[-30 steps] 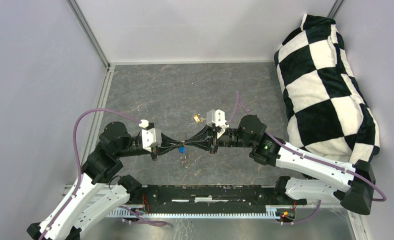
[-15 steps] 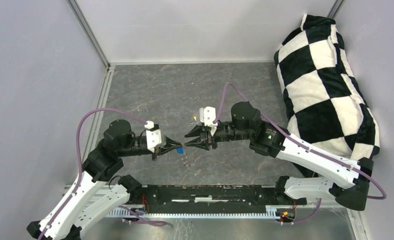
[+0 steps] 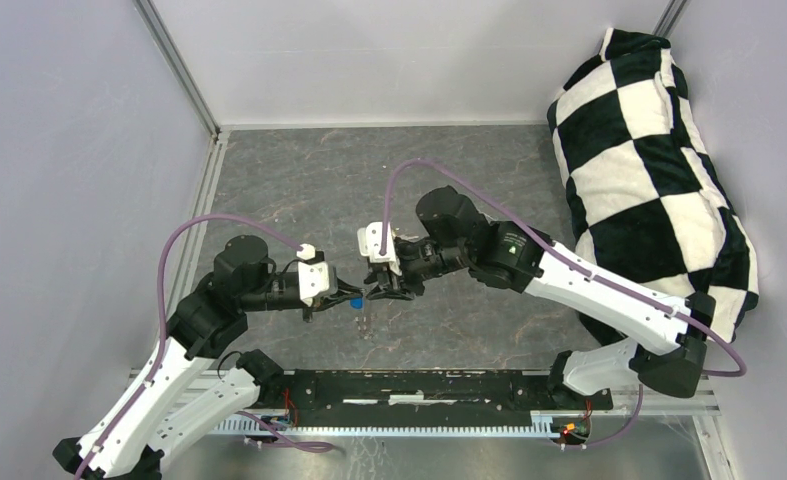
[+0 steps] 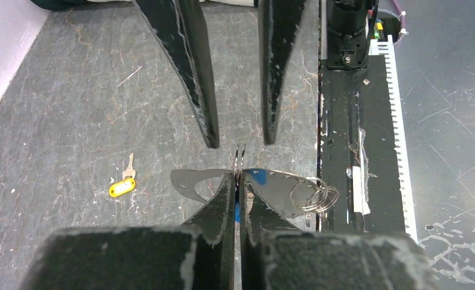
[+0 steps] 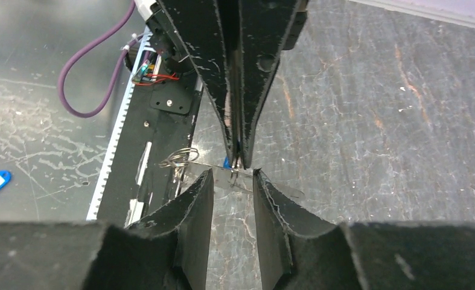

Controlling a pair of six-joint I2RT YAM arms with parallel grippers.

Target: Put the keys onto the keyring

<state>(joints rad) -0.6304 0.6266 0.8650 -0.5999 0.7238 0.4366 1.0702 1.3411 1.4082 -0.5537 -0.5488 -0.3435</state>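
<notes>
The left pincer (image 4: 239, 180) is clamped shut on the keyring (image 4: 239, 158), holding it edge-on above the tabletop (image 4: 90, 109). A flat metal tag (image 4: 189, 181) and a cluster of small rings (image 4: 314, 196) hang just beside the keyring. The right pincer (image 5: 233, 175) faces the keyring, its jaws parted to either side and holding nothing.

The blue key (image 3: 356, 300) sits right at the keyring (whether it is threaded on, I cannot tell). The yellow-headed key (image 4: 121, 186) lies on the tabletop, well apart from the keyring.

This looks like the threading step. The next move probably calls for the right pincer to close finely on the key or the ring's edge while the keyring is kept steady.
</notes>
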